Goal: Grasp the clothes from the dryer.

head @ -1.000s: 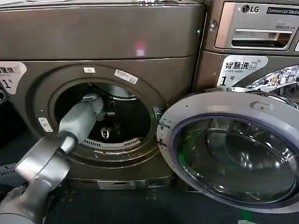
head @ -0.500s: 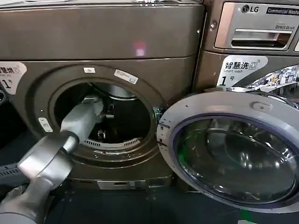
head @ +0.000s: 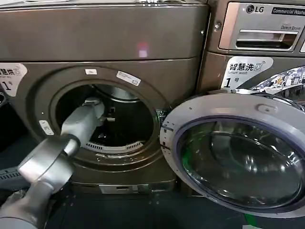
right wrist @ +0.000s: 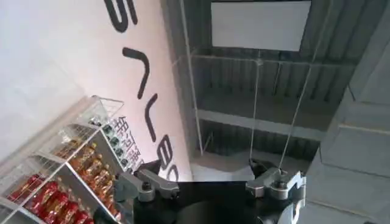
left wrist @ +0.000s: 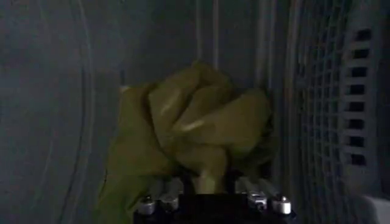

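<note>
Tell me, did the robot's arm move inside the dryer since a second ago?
Only a little. The left gripper shifted slightly sideways in the dryer drum, and it is shut on the clothes, a bunched yellow-green piece. The arm still reaches through the porthole, and the round door stays swung open. The right gripper hangs open, pointing up at the ceiling.

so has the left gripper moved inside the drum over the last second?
Yes. The left gripper has shifted slightly sideways in the dryer opening, still near the slotted lower rim. It is closed on the clothes.
</note>
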